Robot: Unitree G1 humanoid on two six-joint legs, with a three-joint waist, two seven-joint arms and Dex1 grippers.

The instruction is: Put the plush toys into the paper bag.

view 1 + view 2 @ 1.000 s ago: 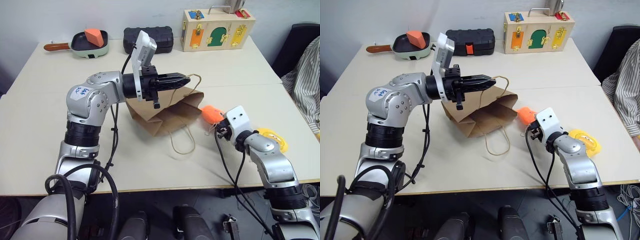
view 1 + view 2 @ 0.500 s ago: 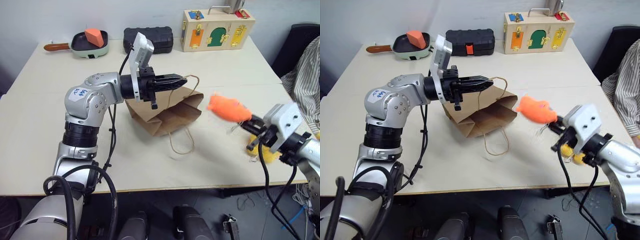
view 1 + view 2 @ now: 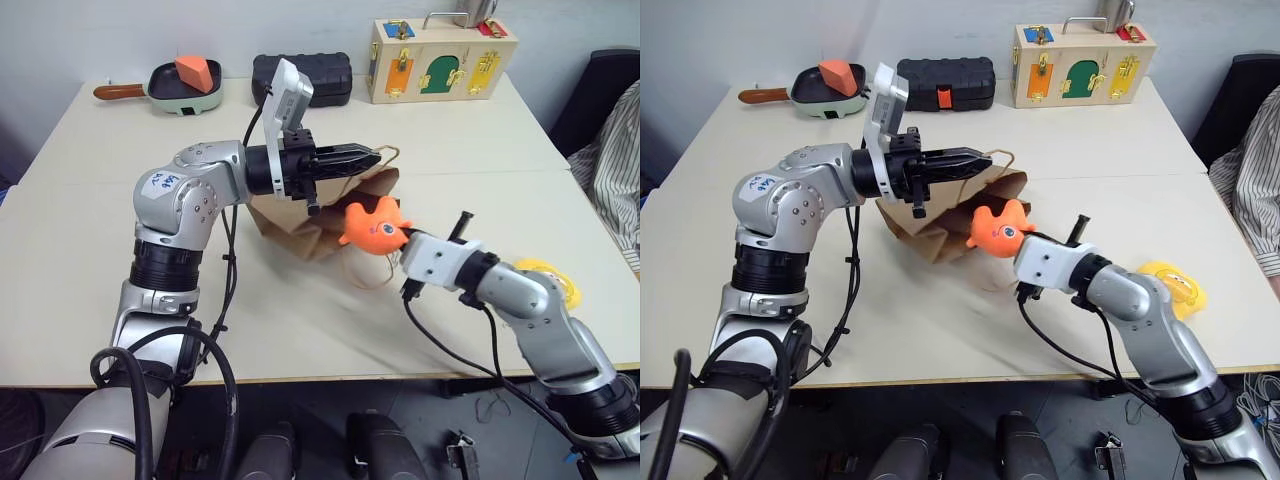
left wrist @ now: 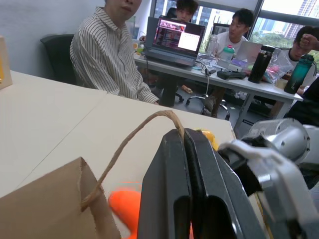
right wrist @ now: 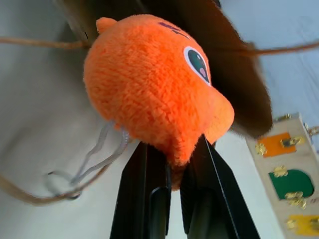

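I am holding the orange toy [image 3: 372,226] in my right gripper [image 3: 400,247], the fingers pinching a fold at the end nearer its eye, as the right wrist view is showing, with the toy's round eye facing up. Taking the bag [image 3: 300,222] as my landmark: the orange toy is hanging just in front of the bag's mouth, on its right-hand side, off the table [image 3: 80,230], and its thin cord is dangling below it. The yellow toy [image 3: 555,280] is lying on the table well to the right of the bag, partly hidden behind my right arm.

The bag is lying tilted on the table with its mouth turned toward the right. My left gripper [image 3: 368,156] is reaching level above the bag's upper edge, fingers pressed together on the upper handle [image 3: 390,152], which is looping up over the fingertips in the left wrist view. The lower handle [image 3: 368,283] is lying loose on the table in front of the bag.

Beyond the bag, a black case [image 3: 305,78] is sitting near the far edge, a pan [image 3: 180,88] with an orange block [image 3: 194,70] to its left, and a wooden latch box [image 3: 440,58] to its right. A person in a striped shirt [image 3: 612,170] is sitting far right of the bag.
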